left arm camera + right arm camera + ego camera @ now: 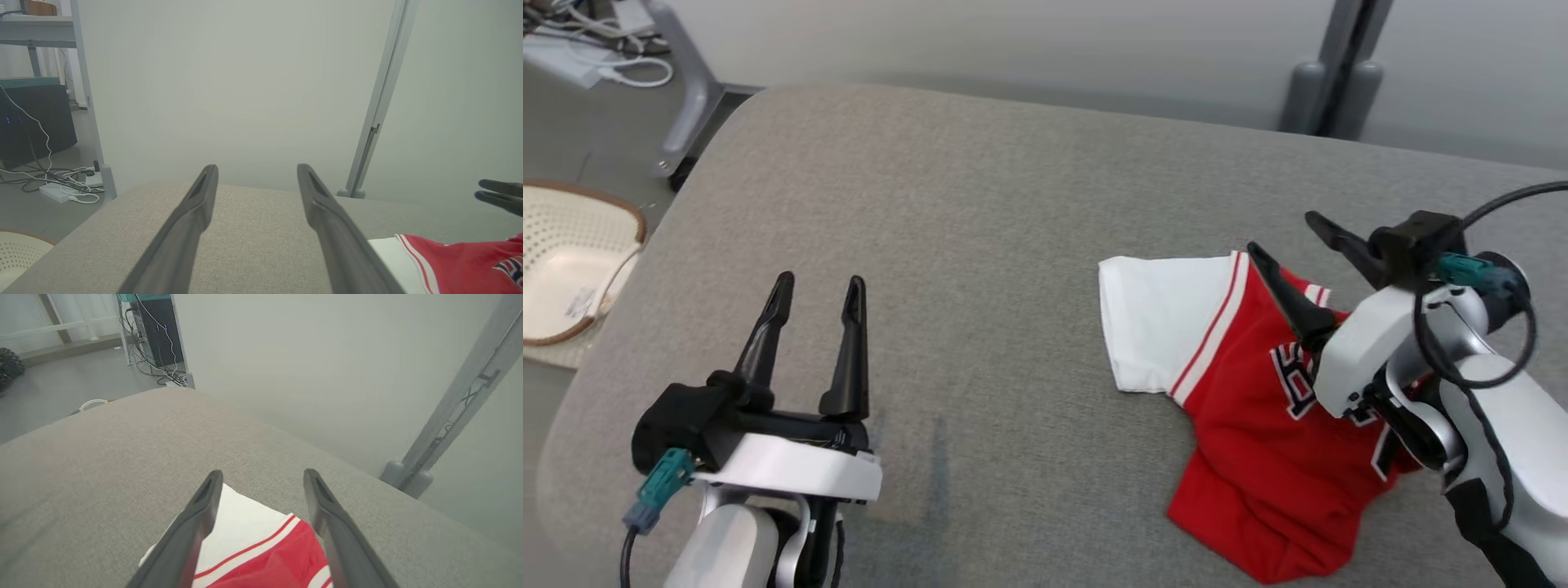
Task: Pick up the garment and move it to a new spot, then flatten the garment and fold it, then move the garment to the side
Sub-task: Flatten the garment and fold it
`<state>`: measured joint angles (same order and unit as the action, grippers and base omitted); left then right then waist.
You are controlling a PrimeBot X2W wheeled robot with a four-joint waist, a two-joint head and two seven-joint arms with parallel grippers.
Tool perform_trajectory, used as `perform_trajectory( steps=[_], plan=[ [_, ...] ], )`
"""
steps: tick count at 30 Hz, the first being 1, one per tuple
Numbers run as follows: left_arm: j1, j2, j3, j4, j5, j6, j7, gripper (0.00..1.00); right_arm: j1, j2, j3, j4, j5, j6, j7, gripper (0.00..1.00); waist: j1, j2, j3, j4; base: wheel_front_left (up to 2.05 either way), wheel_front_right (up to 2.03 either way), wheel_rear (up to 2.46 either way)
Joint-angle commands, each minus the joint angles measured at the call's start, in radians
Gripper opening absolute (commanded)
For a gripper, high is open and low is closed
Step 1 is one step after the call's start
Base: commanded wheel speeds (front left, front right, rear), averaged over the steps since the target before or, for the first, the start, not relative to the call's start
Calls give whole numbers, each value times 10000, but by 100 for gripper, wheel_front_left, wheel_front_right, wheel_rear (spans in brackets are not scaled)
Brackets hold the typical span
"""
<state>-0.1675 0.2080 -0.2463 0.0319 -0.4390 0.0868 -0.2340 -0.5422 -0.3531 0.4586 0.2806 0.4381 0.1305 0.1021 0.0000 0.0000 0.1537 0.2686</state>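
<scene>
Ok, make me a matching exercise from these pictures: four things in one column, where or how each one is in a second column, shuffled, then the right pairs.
Things
1. left hand
2. right hand
3. shirt
4. basket

Places or states
A. on the floor by the left end of the table
B. open, over the shirt
C. lying rumpled on the right side of the grey table
D. open, over bare grey table

Pairs: 1-D, 2-B, 3-C, 4-A

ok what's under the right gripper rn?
The red-and-white garment, crumpled on the grey padded surface. The open right gripper is over it, holding nothing. The forearm covers the garment's right side.
</scene>
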Motion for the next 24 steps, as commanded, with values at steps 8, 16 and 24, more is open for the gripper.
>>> perform_trajectory(
  steps=[8, 16, 24],
  plan=[
    [-945, -587, -238, 734, 157, -543, -249, 100, -2080, -681, 2876, 2334, 1527, 4, 310, 100, 0, 0, 1319, 1765, 0, 0, 0],
    [-1315, -904, -179, 1109, 326, -886, -286, 100, -3259, -819, 4793, 3804, 2644, 4, 737, 100, 0, 0, 1682, 1947, 0, 0, 0],
    [-1484, -1147, 57, 1305, 635, -1199, -290, 100, -4190, -742, 6329, 4496, 3870, 4, 887, 0, 0, 0, 1761, 1779, 0, 0, 0]
  ],
)
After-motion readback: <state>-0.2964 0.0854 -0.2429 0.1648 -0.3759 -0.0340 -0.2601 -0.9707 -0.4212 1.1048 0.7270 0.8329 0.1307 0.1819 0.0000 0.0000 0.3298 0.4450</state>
